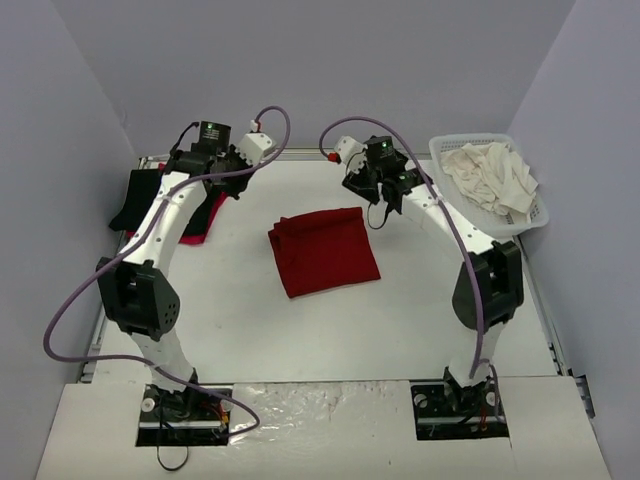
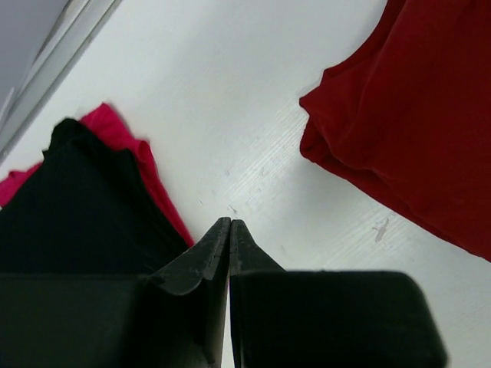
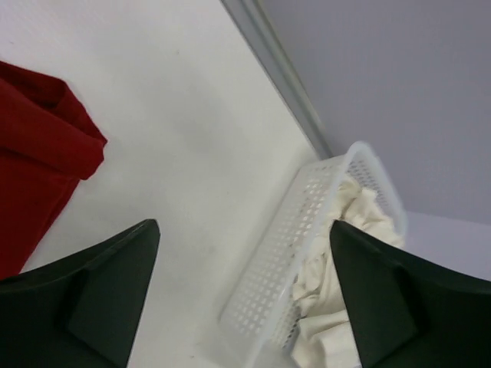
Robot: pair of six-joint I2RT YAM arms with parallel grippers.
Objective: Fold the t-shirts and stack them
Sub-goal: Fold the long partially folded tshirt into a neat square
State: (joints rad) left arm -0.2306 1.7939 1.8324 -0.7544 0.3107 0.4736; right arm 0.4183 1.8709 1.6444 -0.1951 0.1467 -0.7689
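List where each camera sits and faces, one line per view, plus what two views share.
Top external: above, behind the arms, looking down on the table; both arms show.
Left wrist: on the left arm, facing the black t-shirt over the bright red t-shirt; shut left end effector shows.
Right wrist: on the right arm, facing the basket of cream-white t-shirts; open right end effector shows.
Shared: both wrist views catch the dark red t-shirt.
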